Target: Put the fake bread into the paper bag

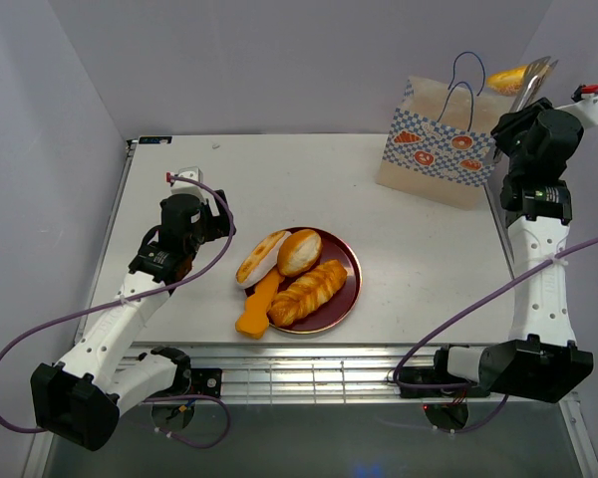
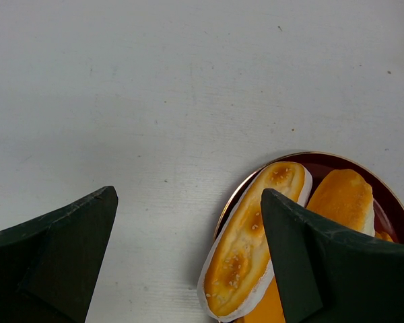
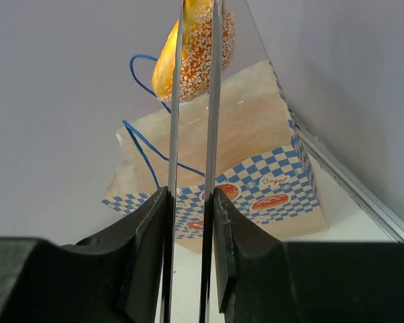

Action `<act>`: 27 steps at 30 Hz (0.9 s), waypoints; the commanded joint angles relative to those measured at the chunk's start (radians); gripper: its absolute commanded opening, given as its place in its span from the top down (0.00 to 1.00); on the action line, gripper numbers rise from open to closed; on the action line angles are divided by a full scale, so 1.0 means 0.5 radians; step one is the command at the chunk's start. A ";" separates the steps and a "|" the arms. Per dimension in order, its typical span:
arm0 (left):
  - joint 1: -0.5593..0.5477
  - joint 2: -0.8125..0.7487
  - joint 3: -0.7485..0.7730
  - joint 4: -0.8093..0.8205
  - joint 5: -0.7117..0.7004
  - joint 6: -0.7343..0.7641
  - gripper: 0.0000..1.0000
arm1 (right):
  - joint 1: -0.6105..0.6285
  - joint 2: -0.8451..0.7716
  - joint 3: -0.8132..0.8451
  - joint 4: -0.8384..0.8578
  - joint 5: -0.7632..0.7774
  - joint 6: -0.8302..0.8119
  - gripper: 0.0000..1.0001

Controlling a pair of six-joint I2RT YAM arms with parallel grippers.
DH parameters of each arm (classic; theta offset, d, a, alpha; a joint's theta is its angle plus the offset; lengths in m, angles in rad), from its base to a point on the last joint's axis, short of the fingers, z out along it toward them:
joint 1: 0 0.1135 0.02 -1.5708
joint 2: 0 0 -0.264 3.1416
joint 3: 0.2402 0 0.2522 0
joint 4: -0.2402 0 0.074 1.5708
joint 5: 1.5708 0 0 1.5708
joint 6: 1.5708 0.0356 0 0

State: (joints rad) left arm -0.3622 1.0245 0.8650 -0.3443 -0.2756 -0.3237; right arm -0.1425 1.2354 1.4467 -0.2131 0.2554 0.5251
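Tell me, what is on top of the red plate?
Three breads: a long roll, a round bun and a braided loaf. An orange wedge lies across the edge of the plate. They cover its middle, so anything beneath is hidden.

White arms (image 1: 120,334), black joints (image 1: 179,224) — purple cables (image 1: 478,307).

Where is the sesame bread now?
The sesame bread is at the far right of the top view, pinched in the metal tongs held by the right hand, above the paper bag.

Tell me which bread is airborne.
The seeded roll pinched in the tongs the right claw holds, above the paper bag. The other four lie on or against the red plate.
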 commanded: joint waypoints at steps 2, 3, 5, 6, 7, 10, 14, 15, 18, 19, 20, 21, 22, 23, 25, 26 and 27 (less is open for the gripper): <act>-0.009 0.000 0.077 -0.002 0.036 -0.018 0.02 | -0.010 0.069 0.018 0.119 -0.173 0.014 0.74; -0.009 0.000 0.077 -0.002 0.036 -0.018 0.02 | -0.007 0.082 0.024 0.122 -0.195 0.011 0.70; -0.009 0.004 0.077 0.001 0.039 -0.018 0.02 | -0.010 0.115 0.033 0.119 -0.244 0.002 0.61; -0.009 0.007 0.074 -0.002 0.039 -0.018 0.02 | -0.010 0.128 0.045 0.116 -0.259 -0.004 0.59; -0.009 0.004 0.074 -0.002 0.039 -0.018 0.02 | -0.010 0.137 0.052 0.116 -0.287 -0.007 0.58; -0.009 0.013 0.077 0.001 0.039 -0.018 0.02 | -0.010 0.168 0.085 0.101 -0.314 -0.013 0.53; -0.009 0.013 0.077 -0.002 0.039 -0.018 0.02 | -0.007 0.180 0.107 0.092 -0.357 -0.010 0.50; -0.009 0.013 0.074 -0.002 0.039 -0.018 0.02 | -0.010 0.180 0.110 0.086 -0.370 -0.010 0.50; -0.009 0.013 0.077 -0.002 0.036 -0.018 0.02 | -0.013 0.183 0.131 0.076 -0.388 -0.010 0.47; -0.009 0.013 0.074 -0.002 0.036 -0.018 0.02 | -0.013 0.177 0.144 0.067 -0.394 -0.010 0.47; -0.009 0.010 0.074 -0.002 0.036 -0.018 0.02 | -0.013 0.171 0.153 0.064 -0.400 -0.010 0.47; -0.009 0.013 0.074 0.001 0.036 -0.018 0.02 | -0.013 0.168 0.156 0.061 -0.419 -0.010 0.47; -0.009 0.016 0.074 -0.002 0.036 -0.018 0.02 | -0.010 0.152 0.162 0.061 -0.428 -0.013 0.48; -0.009 0.013 0.077 -0.002 0.036 -0.015 0.02 | -0.013 0.140 0.174 0.064 -0.440 -0.034 0.48; -0.009 0.013 0.077 -0.002 0.030 -0.015 0.02 | -0.013 0.100 0.178 0.067 -0.477 -0.077 0.48; -0.009 0.010 0.074 0.001 0.024 -0.015 0.02 | -0.013 0.082 0.175 0.064 -0.477 -0.120 0.48; -0.009 0.007 0.071 0.001 0.021 -0.015 0.02 | -0.013 0.057 0.162 0.064 -0.468 -0.133 0.48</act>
State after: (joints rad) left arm -0.3622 1.0393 0.8650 -0.3443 -0.2691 -0.3267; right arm -0.1440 1.3254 1.4780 -0.2268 0.0418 0.5041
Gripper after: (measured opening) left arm 0.979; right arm 0.524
